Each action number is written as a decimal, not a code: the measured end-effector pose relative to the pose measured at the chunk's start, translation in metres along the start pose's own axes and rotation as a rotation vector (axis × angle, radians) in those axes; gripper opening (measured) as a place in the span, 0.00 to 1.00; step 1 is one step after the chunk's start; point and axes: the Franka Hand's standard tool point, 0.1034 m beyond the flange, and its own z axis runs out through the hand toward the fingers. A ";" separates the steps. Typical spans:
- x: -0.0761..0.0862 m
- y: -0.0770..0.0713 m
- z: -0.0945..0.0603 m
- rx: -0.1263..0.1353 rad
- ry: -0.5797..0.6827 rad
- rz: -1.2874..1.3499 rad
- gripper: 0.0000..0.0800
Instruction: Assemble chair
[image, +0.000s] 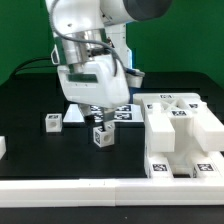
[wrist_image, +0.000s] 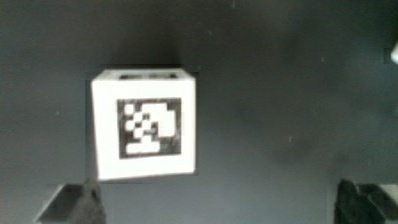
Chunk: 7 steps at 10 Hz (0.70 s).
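Step in hand, by your reading: pick-up of one small cube (image: 101, 138) for the chair. It sits on the black bench (image: 30, 100) just under the claw (image: 99, 121), with the larger chair pieces (image: 180, 135) at the exterior view's right.

Claw: spread mostly open, empty, and its fingertips (wrist_image: 68, 205) are clear of the cube, which sits nearer one finger.

Next: centre the claw, descend, then close.

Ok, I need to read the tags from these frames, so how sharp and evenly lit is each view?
Exterior view: even light, but the large chair piece looks washed out and the tag on the small cube under the open hand is too small to read. Wrist view: soft focus overall; the cube's tag is legible yet smeared, and the fingertips are dark blurs.
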 end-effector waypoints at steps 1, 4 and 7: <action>0.002 -0.002 -0.003 -0.001 0.005 -0.136 0.81; 0.000 0.002 -0.005 -0.014 0.003 -0.536 0.81; 0.004 0.008 -0.004 -0.028 -0.002 -0.746 0.81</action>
